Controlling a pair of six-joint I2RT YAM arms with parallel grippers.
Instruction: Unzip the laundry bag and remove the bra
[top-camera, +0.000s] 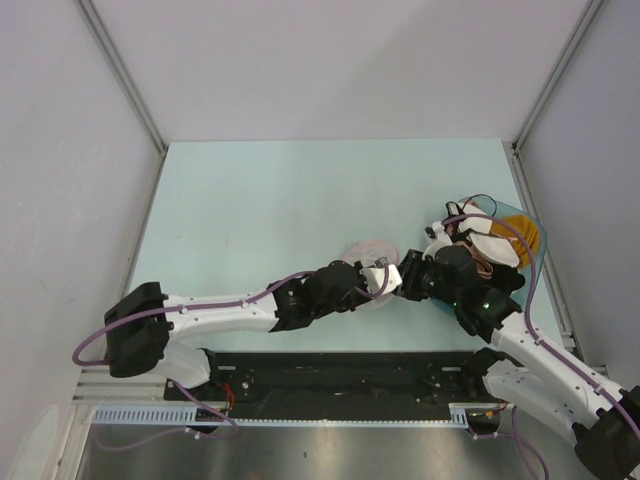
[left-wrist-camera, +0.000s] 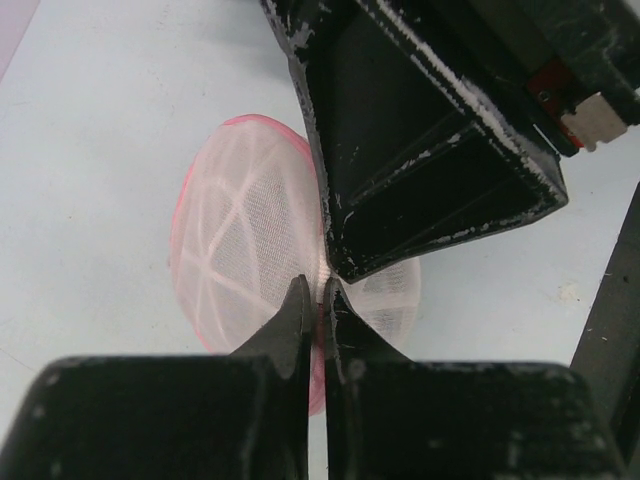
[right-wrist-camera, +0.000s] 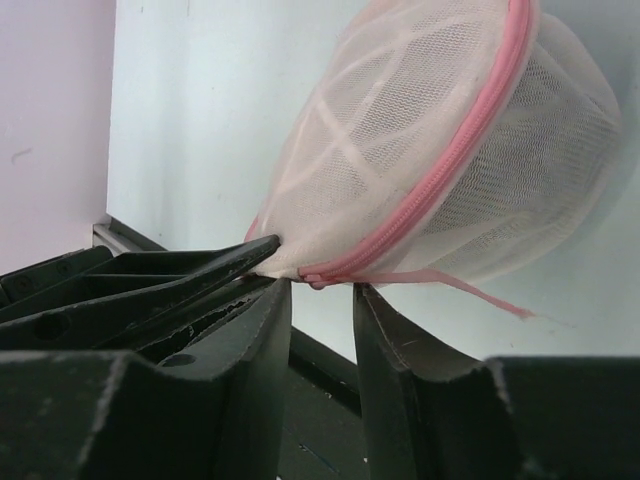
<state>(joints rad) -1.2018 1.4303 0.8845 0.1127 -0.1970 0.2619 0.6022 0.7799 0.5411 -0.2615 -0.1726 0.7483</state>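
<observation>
The laundry bag (top-camera: 368, 248) is a small white mesh pouch with a pink zipper (right-wrist-camera: 455, 165) that runs shut round its rim. It is held above the table's near centre. My left gripper (top-camera: 383, 277) is shut on the bag's pink-trimmed edge (left-wrist-camera: 318, 300). My right gripper (right-wrist-camera: 320, 292) is open, and the zipper's end sits just above the gap between its fingertips. It faces the left gripper tip to tip (top-camera: 408, 275). The left fingers (right-wrist-camera: 200, 268) pinch the bag beside it. The bra is hidden; I cannot make it out through the mesh.
A teal basin (top-camera: 538, 240) with orange cloth and white fabric stands at the right edge, just behind the right arm. Grey walls close the table at the back and both sides. The arms' black base rail runs along the near edge.
</observation>
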